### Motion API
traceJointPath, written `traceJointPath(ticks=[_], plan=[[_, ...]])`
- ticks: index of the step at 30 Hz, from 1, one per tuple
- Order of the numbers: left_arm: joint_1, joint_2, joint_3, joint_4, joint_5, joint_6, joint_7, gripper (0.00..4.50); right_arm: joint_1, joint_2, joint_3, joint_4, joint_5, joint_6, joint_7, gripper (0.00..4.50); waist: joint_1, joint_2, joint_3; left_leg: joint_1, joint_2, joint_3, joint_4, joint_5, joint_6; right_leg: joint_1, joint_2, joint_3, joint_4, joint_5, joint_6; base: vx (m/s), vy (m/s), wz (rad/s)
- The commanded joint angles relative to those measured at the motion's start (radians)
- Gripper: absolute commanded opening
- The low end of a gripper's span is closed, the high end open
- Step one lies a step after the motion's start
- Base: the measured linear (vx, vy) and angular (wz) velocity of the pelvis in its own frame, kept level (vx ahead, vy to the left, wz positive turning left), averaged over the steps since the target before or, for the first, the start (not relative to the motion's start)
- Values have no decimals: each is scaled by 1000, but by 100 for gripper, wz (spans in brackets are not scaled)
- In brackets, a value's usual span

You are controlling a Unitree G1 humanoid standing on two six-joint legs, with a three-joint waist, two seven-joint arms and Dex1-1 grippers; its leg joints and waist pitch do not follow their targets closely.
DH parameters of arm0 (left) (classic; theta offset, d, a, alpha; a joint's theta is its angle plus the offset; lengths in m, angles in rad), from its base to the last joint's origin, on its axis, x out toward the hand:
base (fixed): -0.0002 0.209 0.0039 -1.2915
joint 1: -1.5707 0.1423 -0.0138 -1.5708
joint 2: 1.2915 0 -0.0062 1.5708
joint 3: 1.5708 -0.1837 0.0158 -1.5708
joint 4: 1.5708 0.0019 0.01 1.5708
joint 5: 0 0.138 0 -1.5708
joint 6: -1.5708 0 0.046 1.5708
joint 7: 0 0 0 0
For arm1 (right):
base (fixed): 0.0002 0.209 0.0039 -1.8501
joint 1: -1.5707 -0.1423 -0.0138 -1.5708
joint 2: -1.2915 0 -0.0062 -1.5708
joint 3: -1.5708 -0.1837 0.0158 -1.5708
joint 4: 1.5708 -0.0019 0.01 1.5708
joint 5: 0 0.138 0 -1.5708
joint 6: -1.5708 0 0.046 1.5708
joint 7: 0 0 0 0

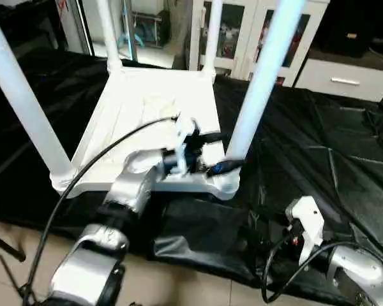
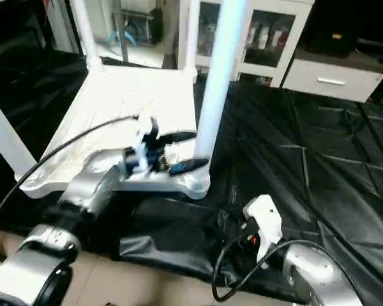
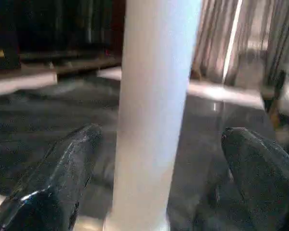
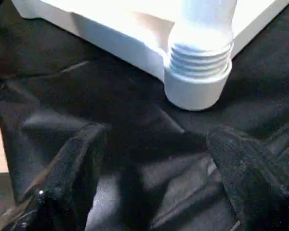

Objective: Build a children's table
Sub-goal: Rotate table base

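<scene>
Our left hand [image 1: 218,167] is spread around the near-right leg [image 1: 258,83] of the upturned table [image 1: 147,102]; our right hand [image 4: 149,183], also spread, hovers nearby

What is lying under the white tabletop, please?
The tabletop lies upside down on a black sheet that spreads beyond it on every side. What the sheet covers beneath cannot be seen.

Black crinkled sheet [image 1: 319,146], upturned white tabletop [image 1: 147,108] on it

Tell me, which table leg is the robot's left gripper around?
The near right leg. The open left gripper straddles its base; the other three stand alone.
</scene>
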Motion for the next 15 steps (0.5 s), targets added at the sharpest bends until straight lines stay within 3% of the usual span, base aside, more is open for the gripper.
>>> traceJointPath(ticks=[1,5,7,10,11,15], plan=[[1,15,-14,4,25,-18,-21,447,-8,-10,-8,6,7,5,8,364,2,-10,-54,10,36,-16,-85,-298,38,35,-42,26,-65,-306,-188,0,0,0],[-10,75,-15,68,92,-56,20,447,-13,-17,-10,11,8,1,16,364,5,-9,-56,11,34,-15,-82,-284,38,37,-41,26,-61,-281,-184,0,0,0],[-22,139,-76,126,196,-101,26,447,-9,-35,-12,13,6,-2,33,364,4,-9,-55,11,34,-16,-84,-287,38,36,-40,26,-63,-291,-171,0,0,0],[-25,150,-97,132,213,-96,10,447,-8,-41,-11,12,4,-3,38,364,3,-5,-54,13,38,-17,-86,-291,24,34,-44,28,-61,-288,-182,0,0,0],[-31,161,-125,141,237,-77,-15,447,-11,-50,-14,12,0,-4,41,364,6,3,-54,18,38,-16,-86,-304,17,31,-44,29,-63,-288,-192,0,0,0],[-61,163,-157,208,294,-101,3,447,-29,-61,-41,20,0,-7,38,364,13,3,-54,17,37,-16,-87,-318,5,35,-45,29,-61,-287,-193,0,0,0]])
